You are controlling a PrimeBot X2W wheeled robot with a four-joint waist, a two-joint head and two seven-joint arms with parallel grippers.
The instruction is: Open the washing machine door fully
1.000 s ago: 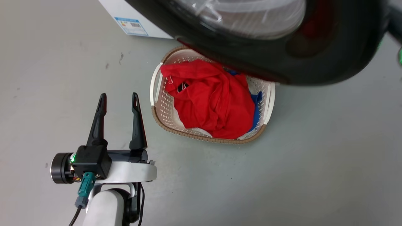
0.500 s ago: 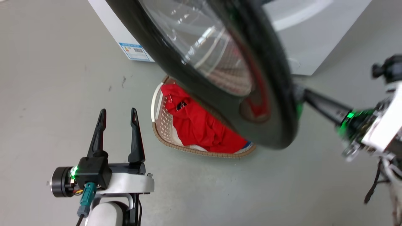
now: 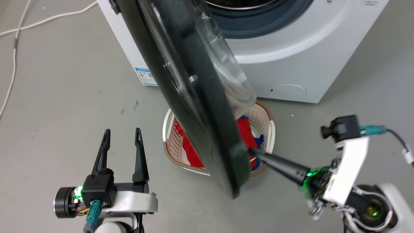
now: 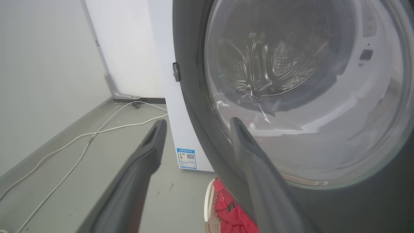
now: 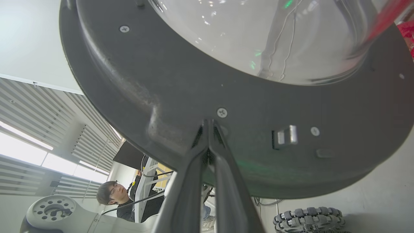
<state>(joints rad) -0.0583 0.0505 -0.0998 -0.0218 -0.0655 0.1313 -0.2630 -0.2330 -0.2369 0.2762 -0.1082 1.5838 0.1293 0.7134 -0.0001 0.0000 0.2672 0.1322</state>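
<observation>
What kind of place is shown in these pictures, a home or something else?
Probably a robot test room arranged for laundry, not a home: a white washing machine and a laundry basket stand on a bare grey floor, a loose cable lies nearby, and a person is among equipment.

Basket (image 3: 176,142) holds red clothing (image 3: 245,131) — cable (image 4: 110,129) on floor.

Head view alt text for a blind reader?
The washing machine door stands open over a laundry basket of red clothes, the shut right gripper's tips against its inner side. The open left gripper hovers at lower left.
</observation>
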